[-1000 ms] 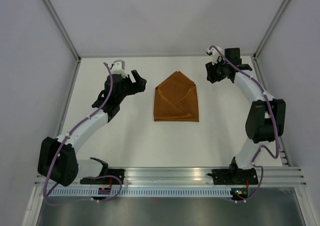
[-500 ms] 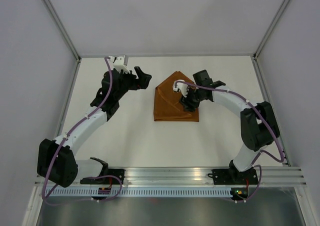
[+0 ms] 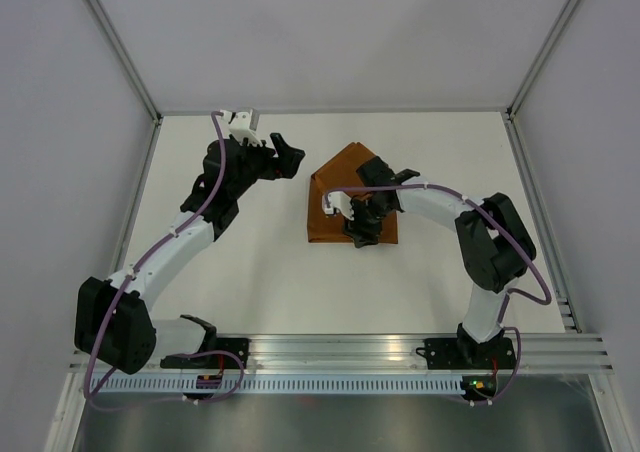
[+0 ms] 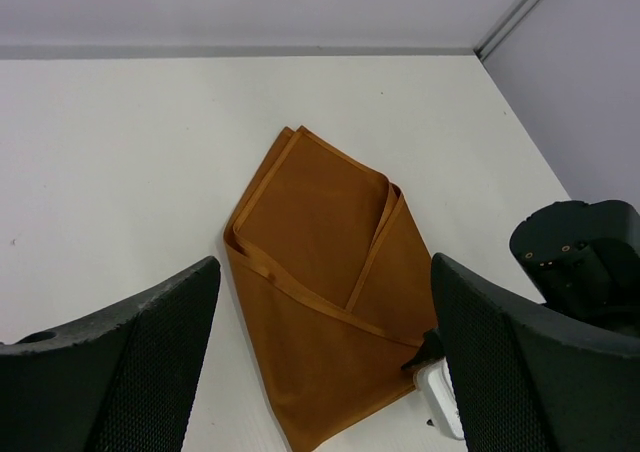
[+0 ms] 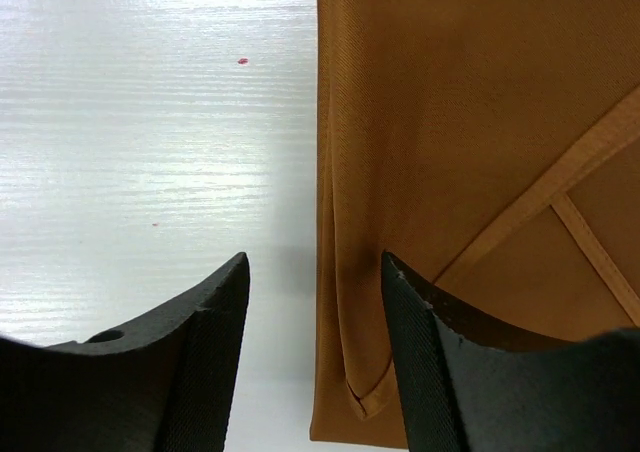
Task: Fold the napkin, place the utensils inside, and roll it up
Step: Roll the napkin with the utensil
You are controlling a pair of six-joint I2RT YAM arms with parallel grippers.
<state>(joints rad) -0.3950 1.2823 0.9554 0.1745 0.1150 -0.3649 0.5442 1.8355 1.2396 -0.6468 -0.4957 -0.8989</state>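
The folded napkin (image 3: 350,167) is laid flat at mid-worktop (image 3: 250,272), one straight edge of it straddled lengthwise by the right arm's fingers (image 5: 205,352) — parted, nothing gripped — while the left arm's fingers (image 4: 130,372) are held wide open, well apart on its left.

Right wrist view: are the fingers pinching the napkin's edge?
No, the right gripper is open, one finger over the table, the other over the napkin, its edge between them.

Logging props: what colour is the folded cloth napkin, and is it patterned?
Plain rust-orange cloth napkin, no pattern; clearest in the left wrist view.
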